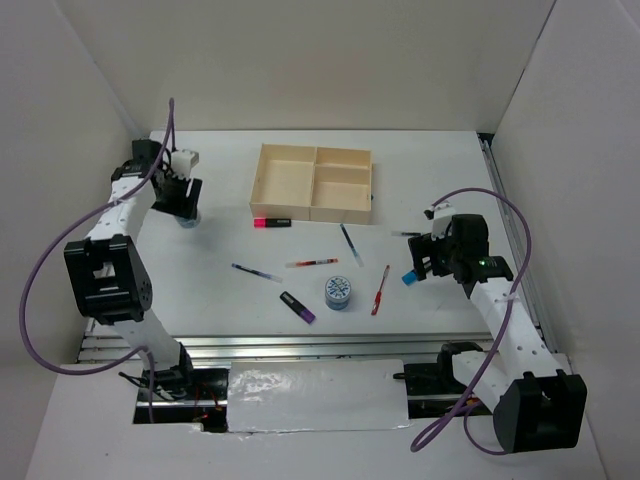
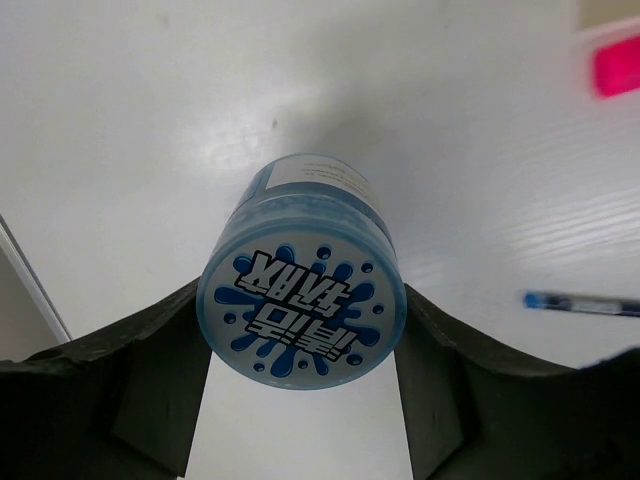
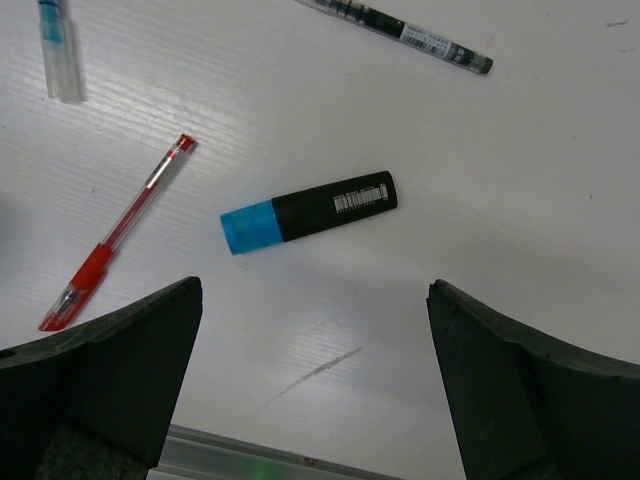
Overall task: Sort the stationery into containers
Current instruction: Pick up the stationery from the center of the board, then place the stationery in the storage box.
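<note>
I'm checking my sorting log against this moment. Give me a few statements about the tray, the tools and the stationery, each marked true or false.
1. No stationery lies in the tray. True.
2. The left tool has a red pen between its fingers. False: it is shut on a jar.
3. The right tool is open above a blue-capped highlighter. True.
4. The pink-ended highlighter sits in the large compartment. False: it lies on the table, just in front of the tray.
5. A second jar lies between the purple-ended highlighter and the red pen. True.
</note>
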You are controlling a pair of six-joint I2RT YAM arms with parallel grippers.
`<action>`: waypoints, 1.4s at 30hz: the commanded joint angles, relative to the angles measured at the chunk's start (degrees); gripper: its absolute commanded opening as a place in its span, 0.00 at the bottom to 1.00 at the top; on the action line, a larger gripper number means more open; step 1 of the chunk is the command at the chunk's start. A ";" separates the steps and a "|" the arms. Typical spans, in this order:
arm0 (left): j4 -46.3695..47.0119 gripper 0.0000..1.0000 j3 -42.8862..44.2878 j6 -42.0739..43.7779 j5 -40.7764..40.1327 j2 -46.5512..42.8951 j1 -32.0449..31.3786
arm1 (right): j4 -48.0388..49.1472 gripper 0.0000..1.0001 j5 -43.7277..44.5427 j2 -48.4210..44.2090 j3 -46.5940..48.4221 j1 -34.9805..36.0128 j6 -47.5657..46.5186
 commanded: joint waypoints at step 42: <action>8.40 0.00 54.97 -13.19 -7.30 37.12 -41.70 | 0.53 1.00 -1.67 4.01 0.59 -4.39 -0.51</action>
